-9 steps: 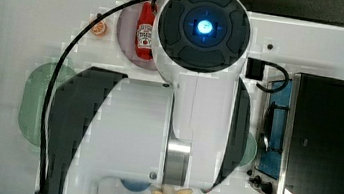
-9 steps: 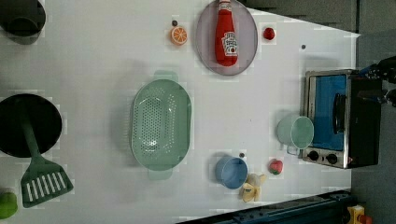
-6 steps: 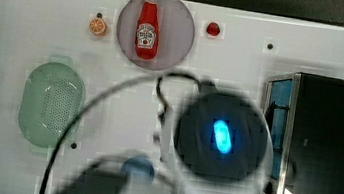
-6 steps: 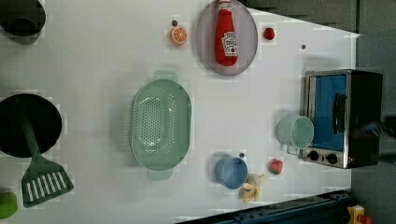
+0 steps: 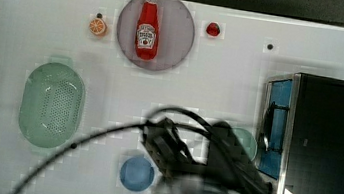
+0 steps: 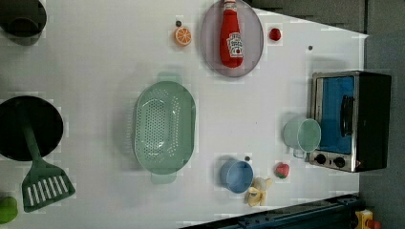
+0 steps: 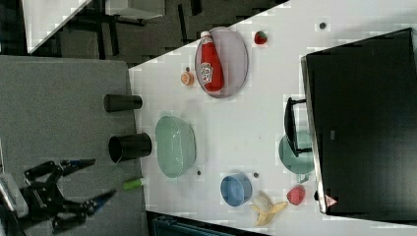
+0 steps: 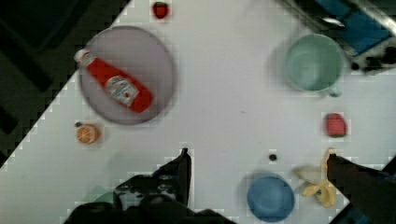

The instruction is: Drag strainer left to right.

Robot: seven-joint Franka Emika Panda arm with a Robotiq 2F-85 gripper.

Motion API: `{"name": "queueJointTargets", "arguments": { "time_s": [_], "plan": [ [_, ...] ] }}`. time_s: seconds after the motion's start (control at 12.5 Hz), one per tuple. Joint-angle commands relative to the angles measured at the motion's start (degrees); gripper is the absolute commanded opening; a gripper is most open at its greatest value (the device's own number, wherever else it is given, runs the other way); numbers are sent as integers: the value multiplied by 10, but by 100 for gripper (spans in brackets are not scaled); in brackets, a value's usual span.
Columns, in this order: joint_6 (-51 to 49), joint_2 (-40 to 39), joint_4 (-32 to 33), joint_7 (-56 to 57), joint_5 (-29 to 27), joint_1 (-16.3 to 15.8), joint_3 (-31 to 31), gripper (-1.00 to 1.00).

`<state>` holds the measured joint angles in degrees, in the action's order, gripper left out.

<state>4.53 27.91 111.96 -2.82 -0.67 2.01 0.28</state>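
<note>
The strainer is a pale green oval colander with a holed basin, lying on the white table at the top view's left. It also shows in the left view and the right view. My arm is a dark blur high over the table, right of the strainer in the top view and apart from it. In the wrist view my gripper hangs well above the table, open wide with nothing between its fingers. A sliver of green beside one finger may be the strainer's edge.
A ketchup bottle lies on a grey plate, with an orange slice beside it. A blue bowl, banana, mint mug and toaster oven crowd the left view's right. Pan and spatula lie left.
In the top view my arm has swung from over the table's middle down toward the lower edge, uncovering the plate and the strainer. The strainer has not moved.
</note>
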Motion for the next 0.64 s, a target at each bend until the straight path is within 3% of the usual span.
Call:
{"name": "queueJointTargets", "arguments": {
  "time_s": [0.08,0.64],
  "plan": [
    [-5,-95,27,-113,-13,-32,109,100],
    [156,-269,48,-489,-12,-35,299,100]
  ]
}}
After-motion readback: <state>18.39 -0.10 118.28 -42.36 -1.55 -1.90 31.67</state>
